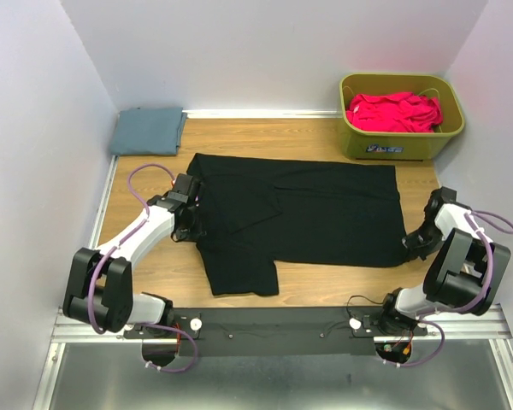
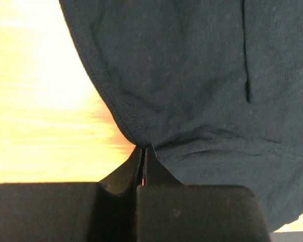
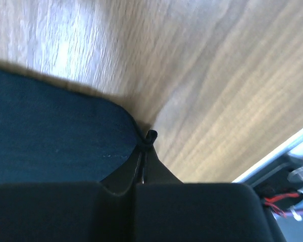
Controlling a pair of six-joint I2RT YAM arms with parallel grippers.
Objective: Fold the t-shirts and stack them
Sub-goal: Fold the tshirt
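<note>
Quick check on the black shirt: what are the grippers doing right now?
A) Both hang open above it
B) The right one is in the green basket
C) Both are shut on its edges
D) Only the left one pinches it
C: the left gripper is shut on the shoulder of the black shirt, and the right gripper pinches a corner of it.

Both arms are stretched forward and held low. The left gripper [image 2: 143, 149] is pinched tight on the black t-shirt [image 1: 325, 213] at its shoulder, and the right gripper [image 3: 144, 146] on a corner.
</note>
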